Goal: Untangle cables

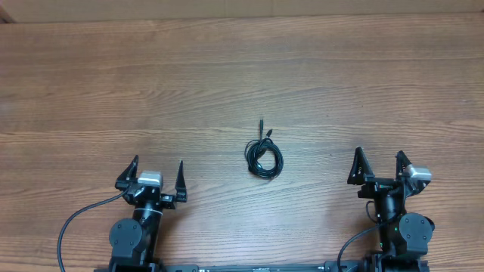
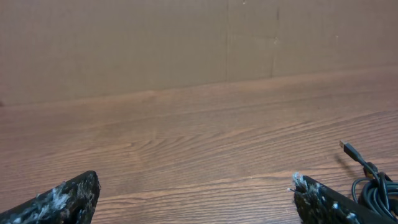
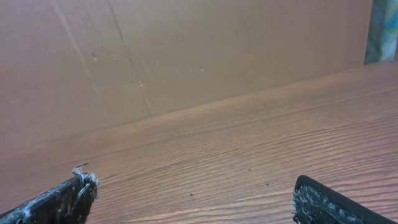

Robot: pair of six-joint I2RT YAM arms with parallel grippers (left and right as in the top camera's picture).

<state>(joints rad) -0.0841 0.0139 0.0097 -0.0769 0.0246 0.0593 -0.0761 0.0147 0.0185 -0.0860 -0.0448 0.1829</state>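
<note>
My table is a big flat top of brown wood. Long lines in the wood run from side to side, some light and some dark. From above, it fills almost all I can see, out to its far edge.

On it lie the cables. They are thin and black, all curled up in one small round bunch. The bunch sits flat on the wood, near the middle of the table. Two thin ends stick out of the bunch and point away from me. In my left wrist view, one end has a small plug that rests on the wood.
</note>
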